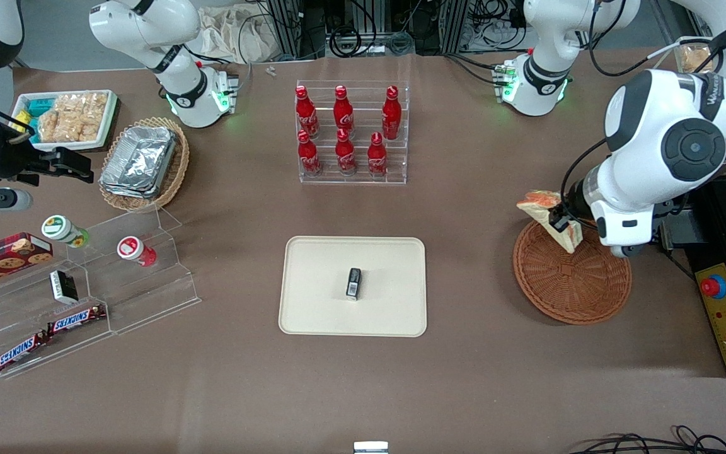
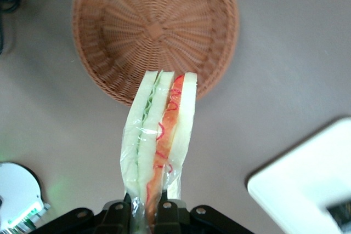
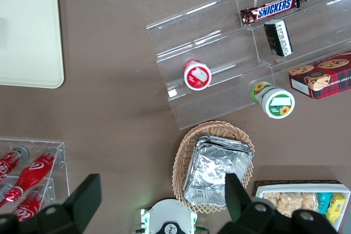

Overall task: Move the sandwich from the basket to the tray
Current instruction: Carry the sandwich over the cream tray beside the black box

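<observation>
My left gripper (image 1: 561, 222) (image 2: 146, 215) is shut on the sandwich (image 1: 549, 213) (image 2: 159, 135), a plastic-wrapped wedge of white bread with green and orange-red layers. It holds the wedge in the air above the rim of the round reddish-brown basket (image 1: 574, 277) (image 2: 156, 26), which has nothing in it. The cream tray (image 1: 312, 296) (image 2: 301, 184) lies near the middle of the table, toward the parked arm's end from the basket. A small black packet (image 1: 353, 283) rests on the tray.
A clear rack of red cola bottles (image 1: 350, 132) stands farther from the front camera than the tray. An oval basket of foil containers (image 1: 142, 161), a snack tray (image 1: 67, 116) and clear steps with cups and chocolate bars (image 1: 79, 277) sit toward the parked arm's end. A control box (image 1: 725, 315) lies beside the round basket.
</observation>
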Controlling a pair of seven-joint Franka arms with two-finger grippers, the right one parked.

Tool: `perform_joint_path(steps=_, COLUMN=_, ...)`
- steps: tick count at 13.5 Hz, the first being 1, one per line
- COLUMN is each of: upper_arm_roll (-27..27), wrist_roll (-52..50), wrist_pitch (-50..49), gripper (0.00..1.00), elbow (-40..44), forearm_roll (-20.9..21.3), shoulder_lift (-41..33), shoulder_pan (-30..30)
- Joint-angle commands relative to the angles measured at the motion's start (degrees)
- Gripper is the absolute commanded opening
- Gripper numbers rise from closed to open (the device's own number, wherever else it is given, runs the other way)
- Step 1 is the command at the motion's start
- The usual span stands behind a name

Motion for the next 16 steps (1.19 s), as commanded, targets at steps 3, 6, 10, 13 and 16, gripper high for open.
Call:
perform_joint_path(steps=3, upper_arm_roll=-4.54, wrist_roll=18.79, wrist_pitch=-6.05, gripper=0.0, elbow=5.42, forearm_roll=-0.58, shoulder_lift=2.46, shoulder_pan=-0.12)
perform_joint_path(steps=6, upper_arm_roll=-10.52, wrist_roll=21.17, wrist_pitch=-5.35, gripper=0.0, elbow=5.08, forearm_roll=1.26, shoulder_lift=2.73, shoulder_pan=-0.38)
perform_joint_path(steps=10, upper_arm_roll=-14.48, wrist_roll=22.77, wrist_pitch=0.88, gripper=0.0, elbow=7.97, forearm_roll=-0.05, shoulder_lift=8.78, shoulder_pan=-1.87)
perform_joint_path(steps=13, upper_arm_roll=-14.58, wrist_roll=22.94, wrist_pitch=10.71, gripper=0.0, elbow=8.15, forearm_roll=1.17, shoulder_lift=13.34, shoulder_pan=-5.73)
perform_joint_path(steps=16, upper_arm_roll=-14.67, wrist_roll=22.15, wrist_pitch=18.97, gripper=0.0, elbow=8.32, forearm_roll=2.06, shoulder_lift=18.7, shoulder_pan=-7.14)
